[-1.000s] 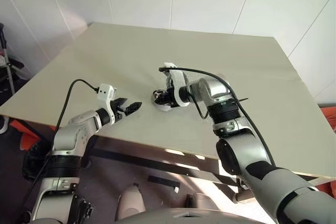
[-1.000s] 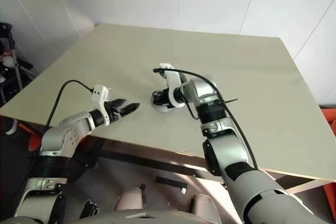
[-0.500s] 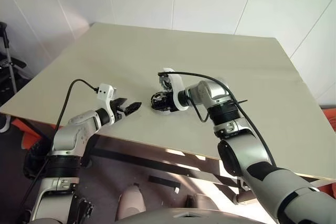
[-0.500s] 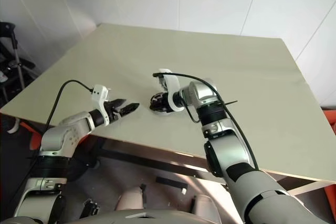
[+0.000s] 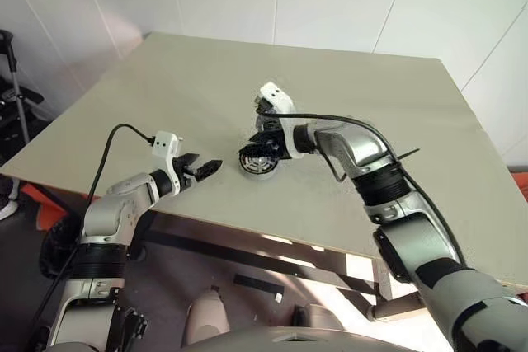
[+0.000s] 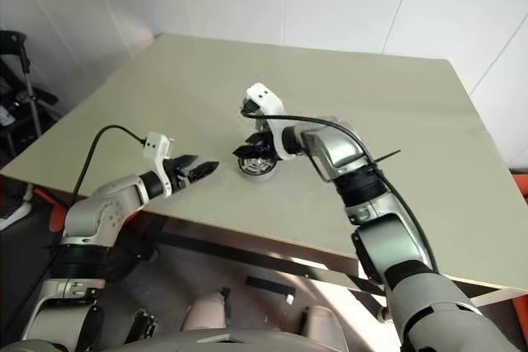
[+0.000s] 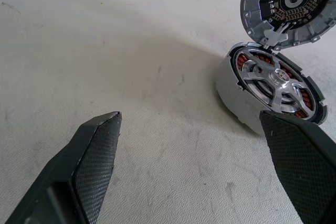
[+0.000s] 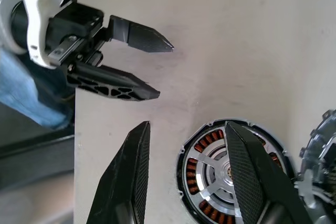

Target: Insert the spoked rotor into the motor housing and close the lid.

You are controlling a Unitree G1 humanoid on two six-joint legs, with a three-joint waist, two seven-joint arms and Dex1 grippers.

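A: Why does the left gripper (image 5: 208,167) hang wide apart near the table (image 5: 165,88) edge?

B: Waiting, probably. The motor housing (image 7: 270,85) already holds the spoked rotor; the right gripper (image 8: 186,174), jaws parted and empty, hovers above, lid (image 7: 287,1) hinged upright.

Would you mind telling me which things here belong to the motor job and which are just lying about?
Job: housing; spoked rotor seated in it; lid, standing open; left gripper and right gripper, jaws open.
Lying about: table; black frame beside it.
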